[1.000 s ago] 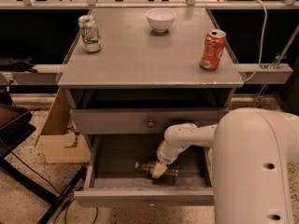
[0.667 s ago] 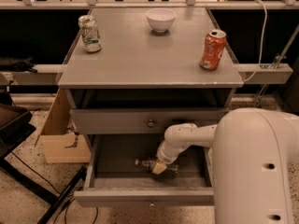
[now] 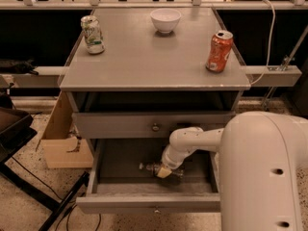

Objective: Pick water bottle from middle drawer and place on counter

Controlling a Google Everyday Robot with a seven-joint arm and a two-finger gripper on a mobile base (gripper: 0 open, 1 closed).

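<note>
The middle drawer (image 3: 144, 203) is pulled open at the bottom of the grey cabinet. The water bottle (image 3: 149, 167) lies on its side on the drawer floor, with its white cap pointing left. My gripper (image 3: 163, 171) reaches down into the drawer from the right and sits right on the bottle's body, hiding most of it. The white arm fills the lower right of the view. The counter (image 3: 154, 61) is the flat grey top of the cabinet above.
On the counter stand a white bowl (image 3: 165, 19) at the back, a red soda can (image 3: 219, 51) at the right and a white-green can (image 3: 92, 34) at the left. A shut knobbed drawer front (image 3: 155, 127) is above the open drawer. A cardboard box (image 3: 62, 138) stands left of the cabinet.
</note>
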